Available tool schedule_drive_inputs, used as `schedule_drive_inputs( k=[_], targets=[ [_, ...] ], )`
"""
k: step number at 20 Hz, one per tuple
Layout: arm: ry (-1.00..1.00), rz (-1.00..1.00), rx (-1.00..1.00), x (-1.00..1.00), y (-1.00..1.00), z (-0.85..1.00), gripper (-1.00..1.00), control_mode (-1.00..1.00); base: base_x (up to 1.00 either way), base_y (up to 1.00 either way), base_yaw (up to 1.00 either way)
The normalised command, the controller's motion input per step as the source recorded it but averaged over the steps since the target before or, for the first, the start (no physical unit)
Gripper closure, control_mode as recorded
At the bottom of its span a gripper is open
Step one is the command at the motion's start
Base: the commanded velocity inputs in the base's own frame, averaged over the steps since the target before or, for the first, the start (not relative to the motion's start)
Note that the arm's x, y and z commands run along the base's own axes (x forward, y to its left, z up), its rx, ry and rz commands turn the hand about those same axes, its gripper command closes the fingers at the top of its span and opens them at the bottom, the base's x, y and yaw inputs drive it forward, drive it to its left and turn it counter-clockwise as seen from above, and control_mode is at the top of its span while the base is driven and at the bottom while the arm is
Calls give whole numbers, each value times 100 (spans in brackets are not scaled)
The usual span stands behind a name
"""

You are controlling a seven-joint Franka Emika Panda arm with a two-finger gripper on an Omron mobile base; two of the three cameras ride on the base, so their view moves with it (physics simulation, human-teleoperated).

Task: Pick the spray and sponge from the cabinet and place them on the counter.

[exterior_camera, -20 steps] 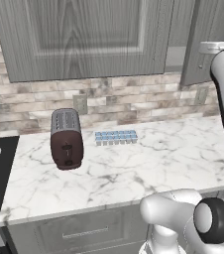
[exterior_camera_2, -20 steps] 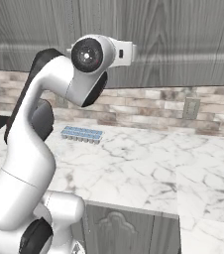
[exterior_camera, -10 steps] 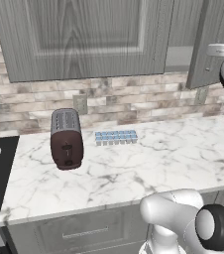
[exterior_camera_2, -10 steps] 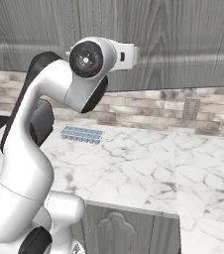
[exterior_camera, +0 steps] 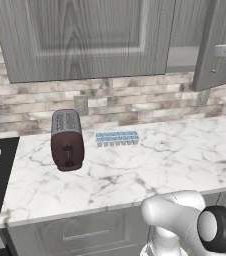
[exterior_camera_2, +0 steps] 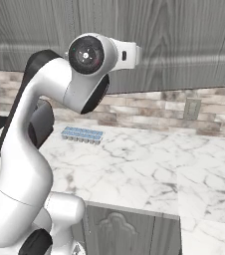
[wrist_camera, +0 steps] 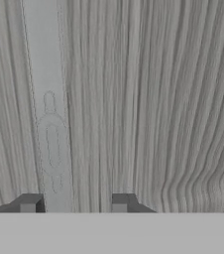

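Opening of the cabinet (exterior_camera: 85, 40) seemed the step in hand. The open gripper was at its door, above the worktop's (exterior_camera: 175, 155) right end. Spray and sponge were hidden from sight; next, the door would need to be pulled wider.

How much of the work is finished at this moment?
Done: the cabinet door stands partly open. In hand: the end effector faces grey wood grain, its fingers open. Left: neither the spray nor the sponge lies on the counter yet.
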Motion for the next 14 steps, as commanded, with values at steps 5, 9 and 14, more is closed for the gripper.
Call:
schedule_drive_inputs(
  k=[5,9,14],
  targets=[
    [0,0,0,-41,-100,0,100,-100,0,0,0],
    [0,0,0,-37,-100,0,100,-100,0,0,0],
    [0,0,0,-32,-100,0,100,-100,0,0,0]
  ],
)
